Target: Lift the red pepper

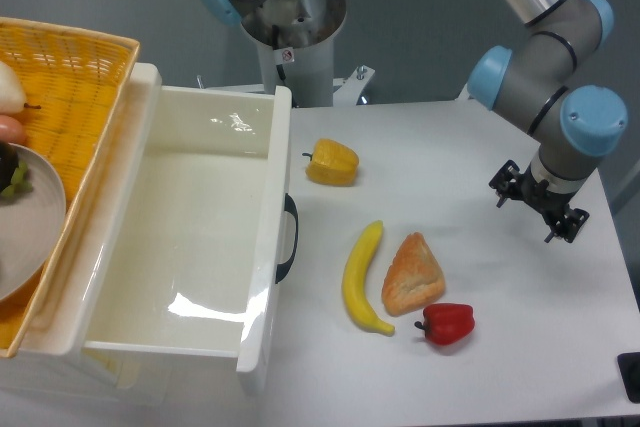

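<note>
The red pepper (447,323) is small and glossy with a dark green stem pointing left. It lies on the white table near the front edge, just below and to the right of a triangular pastry. My gripper (538,202) hangs from the blue-jointed arm at the right. It is above the table, well behind and to the right of the pepper, and apart from it. Its black jaws show plainly, and they are open. It holds nothing that I can see.
A yellow bell pepper (332,162) lies at mid-table, with a banana (362,277) and the pastry (411,274) in front of it. A large open white drawer (270,247) with a dark handle fills the left. A yellow basket (80,77) with a plate (30,227) stands at the far left.
</note>
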